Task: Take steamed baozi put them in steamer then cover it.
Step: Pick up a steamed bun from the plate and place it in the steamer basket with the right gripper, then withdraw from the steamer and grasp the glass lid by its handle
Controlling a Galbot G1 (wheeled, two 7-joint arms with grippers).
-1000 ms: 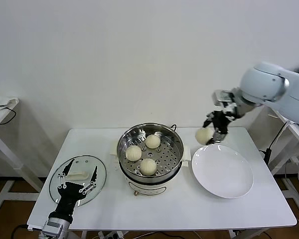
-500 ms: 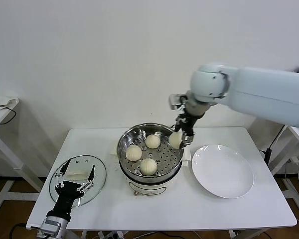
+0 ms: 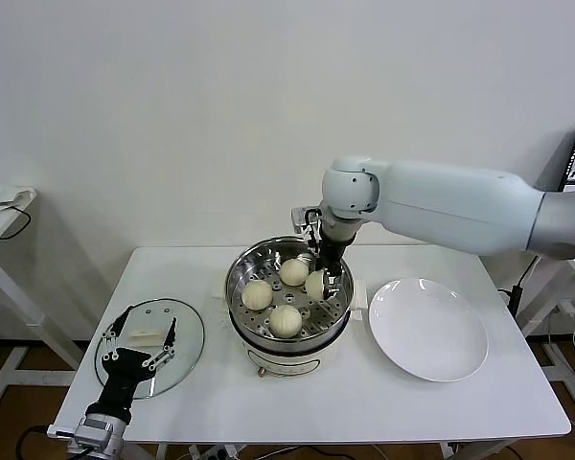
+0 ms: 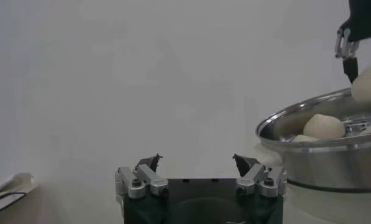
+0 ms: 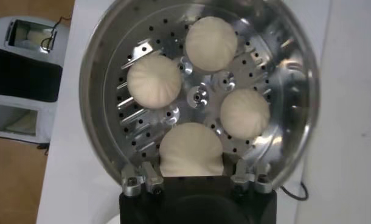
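**So, bun number four hanging over the steamer**

Basically the fourth baozi [image 3: 314,284] is pinched in the right gripper [image 3: 318,281], inside the rim of the steamer [image 3: 246,263], just above its perforated tray. Three other buns [image 3: 286,320] sit on that tray already. Beside the pot lies a bare white plate [image 3: 428,329]. Left gripper [image 3: 134,353] hovers spread wide over the glass lid [image 3: 187,350] on the bench [image 3: 364,402].
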